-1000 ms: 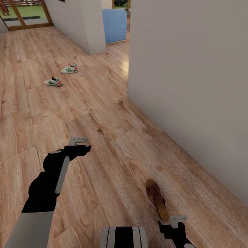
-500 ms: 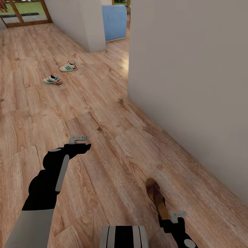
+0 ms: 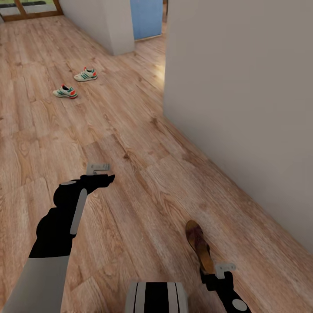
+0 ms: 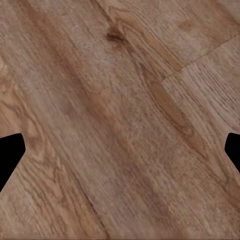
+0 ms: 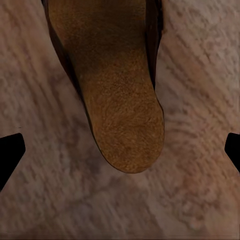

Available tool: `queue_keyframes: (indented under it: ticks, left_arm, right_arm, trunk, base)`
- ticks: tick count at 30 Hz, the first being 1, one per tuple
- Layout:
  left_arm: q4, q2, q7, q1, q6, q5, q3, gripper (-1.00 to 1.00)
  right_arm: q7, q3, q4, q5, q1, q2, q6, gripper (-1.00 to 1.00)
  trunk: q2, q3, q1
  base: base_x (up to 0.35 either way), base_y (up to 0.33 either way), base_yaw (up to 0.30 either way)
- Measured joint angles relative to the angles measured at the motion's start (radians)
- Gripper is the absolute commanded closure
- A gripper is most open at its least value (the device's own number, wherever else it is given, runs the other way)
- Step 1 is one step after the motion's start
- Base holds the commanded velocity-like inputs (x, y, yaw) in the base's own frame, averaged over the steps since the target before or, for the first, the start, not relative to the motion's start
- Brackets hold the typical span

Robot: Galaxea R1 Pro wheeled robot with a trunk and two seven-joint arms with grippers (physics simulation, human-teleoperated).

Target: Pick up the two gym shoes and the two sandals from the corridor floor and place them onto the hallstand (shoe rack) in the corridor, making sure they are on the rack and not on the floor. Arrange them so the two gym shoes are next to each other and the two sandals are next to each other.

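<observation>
Two white gym shoes with teal stripes lie apart on the corridor floor (image 3: 130, 204) far ahead on the left, one nearer (image 3: 65, 92) and one farther (image 3: 85, 74). One brown sandal (image 3: 200, 248) with a tan footbed (image 5: 120, 95) lies near the wall, close in front of me. My right gripper (image 3: 222, 270) hovers open just over its heel end, the fingertips (image 5: 11, 152) standing wide on either side. My left gripper (image 3: 101, 170) hangs open over bare planks (image 4: 120, 115). The second sandal and the hallstand are out of view.
A long pale wall (image 3: 243, 108) runs along the right, ending at a corner beside a passage with a blue panel (image 3: 147, 17). Another white wall corner (image 3: 117, 30) stands beyond the gym shoes. My own trunk (image 3: 156, 298) shows at the bottom edge.
The whole head view has slid, so the camera moved: shoes and walls sit higher in the picture. Both grippers keep their places relative to the floor and the sandal.
</observation>
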Motion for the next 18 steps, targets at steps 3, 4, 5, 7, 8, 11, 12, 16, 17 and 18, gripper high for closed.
queue_keyframes:
  ticks: [3,4,5,7,8,11,12,16,17,18]
  left_arm:
    - [0.0,0.0,0.0,-0.001,0.0,0.0,0.0,-1.0]
    - [0.0,0.0,0.0,-0.001,0.0,0.0,0.0,-1.0]
    - [0.0,0.0,0.0,-0.001,0.0,0.0,0.0,-1.0]
    - [0.0,0.0,0.0,-0.001,0.0,0.0,0.0,-1.0]
    - [0.0,0.0,0.0,-0.001,0.0,0.0,0.0,-1.0]
    - [0.0,0.0,0.0,-0.001,0.0,0.0,0.0,-1.0]
    - [0.0,0.0,0.0,-0.001,0.0,0.0,0.0,-1.0]
    - [0.0,0.0,0.0,0.0,0.0,0.0,0.0,-1.0]
    - [0.0,0.0,0.0,0.0,0.0,0.0,0.0,-1.0]
    - [0.0,-0.001,0.0,0.0,0.0,0.0,0.0,-1.0]
  right_arm:
    - [0.0,0.0,0.0,0.0,0.0,0.0,0.0,-1.0]
    - [0.0,0.0,0.0,0.0,0.0,0.0,0.0,-1.0]
    - [0.0,0.0,0.0,0.0,0.0,0.0,0.0,-1.0]
    - [0.0,-0.001,0.0,0.0,0.0,-0.001,0.0,-1.0]
    - [0.0,-0.001,0.0,0.0,0.0,-0.001,0.0,-1.0]
    - [0.0,-0.001,-0.001,0.0,0.0,-0.001,0.0,-1.0]
    - [0.0,-0.002,-0.001,0.0,0.0,-0.001,0.0,-1.0]
    - [0.0,-0.031,-0.003,0.0,0.0,-0.002,0.0,-1.0]
    - [0.0,-0.036,-0.003,0.0,0.0,-0.002,0.0,-1.0]
    - [0.0,-0.044,-0.005,0.0,0.0,-0.002,0.0,-1.0]
  trunk:
    - [0.0,-0.008,0.0]
    - [0.0,-0.009,0.0]
    - [0.0,-0.011,0.0]
    - [0.0,-0.013,0.0]
    - [0.0,-0.015,0.0]
    - [0.0,-0.019,0.0]
    - [0.0,-0.02,0.0]
    - [-0.001,-0.033,0.001]
    - [-0.001,-0.038,0.002]
    - [-0.001,-0.039,0.002]
  base:
    - [0.0,0.0,0.118]
    - [0.0,0.0,0.121]
    - [0.0,0.0,0.121]
    - [0.0,0.0,0.121]
    - [0.0,0.0,0.115]
    - [0.0,0.0,0.108]
    - [0.0,0.0,0.101]
    - [0.0,0.0,0.061]
    - [0.0,0.0,0.019]
    - [0.0,0.0,0.015]
